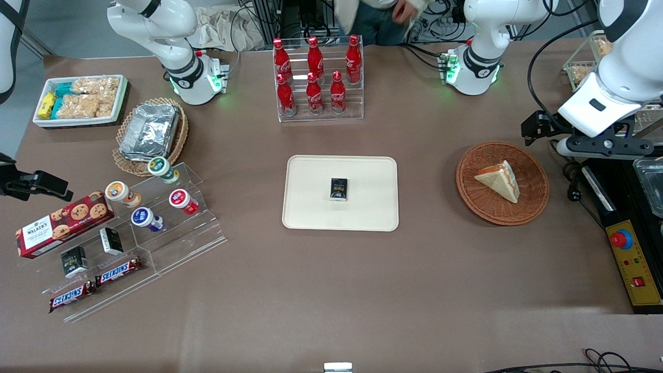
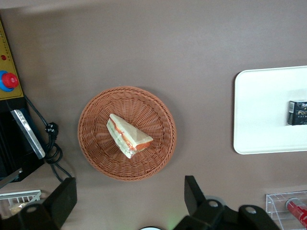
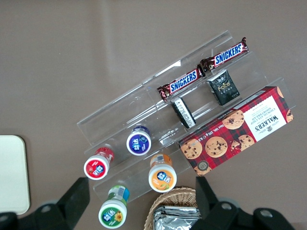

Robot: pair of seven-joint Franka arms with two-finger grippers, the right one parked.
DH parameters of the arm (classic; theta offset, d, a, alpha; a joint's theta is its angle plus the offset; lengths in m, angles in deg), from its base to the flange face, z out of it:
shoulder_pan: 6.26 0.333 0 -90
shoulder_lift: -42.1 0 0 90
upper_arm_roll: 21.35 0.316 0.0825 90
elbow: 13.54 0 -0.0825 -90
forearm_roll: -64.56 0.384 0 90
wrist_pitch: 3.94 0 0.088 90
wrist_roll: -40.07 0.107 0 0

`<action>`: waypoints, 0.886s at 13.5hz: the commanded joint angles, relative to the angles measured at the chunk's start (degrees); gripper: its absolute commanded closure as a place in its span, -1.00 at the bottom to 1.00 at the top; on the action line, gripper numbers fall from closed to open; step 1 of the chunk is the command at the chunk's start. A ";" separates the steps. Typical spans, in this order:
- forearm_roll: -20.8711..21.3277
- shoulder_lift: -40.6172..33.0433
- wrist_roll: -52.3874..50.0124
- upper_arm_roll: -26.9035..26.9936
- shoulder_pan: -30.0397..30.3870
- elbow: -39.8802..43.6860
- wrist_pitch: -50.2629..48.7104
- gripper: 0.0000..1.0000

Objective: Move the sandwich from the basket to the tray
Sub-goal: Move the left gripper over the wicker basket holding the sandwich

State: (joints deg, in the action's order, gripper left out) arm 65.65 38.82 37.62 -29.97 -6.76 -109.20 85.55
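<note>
One small dark packet (image 1: 339,189) sits on my cream tray (image 1: 311,212) at mid-table, and toward the working arm's end the sandwich (image 1: 499,180) lies inside the reddish-brown basket (image 1: 533,202). My gripper (image 2: 129,201) hangs above the basket's edge, fingers (image 2: 193,191) spread wide and holding nothing.

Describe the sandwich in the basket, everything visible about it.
The sandwich is a triangular wedge of pale white bread with an orange-pink filling showing along one cut edge. It lies flat inside the reddish-brown woven basket, touching only its wicker floor. The gripper hangs above the basket with fingers open, not touching it.
</note>
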 commanded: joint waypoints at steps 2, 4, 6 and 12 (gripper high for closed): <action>-3.55 0.73 1.39 0.35 0.77 2.31 0.25 -1.00; -3.46 0.73 1.57 0.35 0.77 2.24 0.07 -1.00; -3.46 0.91 1.40 0.53 1.55 2.24 0.16 -1.00; -3.02 0.47 -7.43 0.62 2.95 0.14 -0.72 -1.00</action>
State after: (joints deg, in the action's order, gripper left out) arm 63.04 39.89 35.57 -29.18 -5.26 -108.67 85.91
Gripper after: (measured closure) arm 0.000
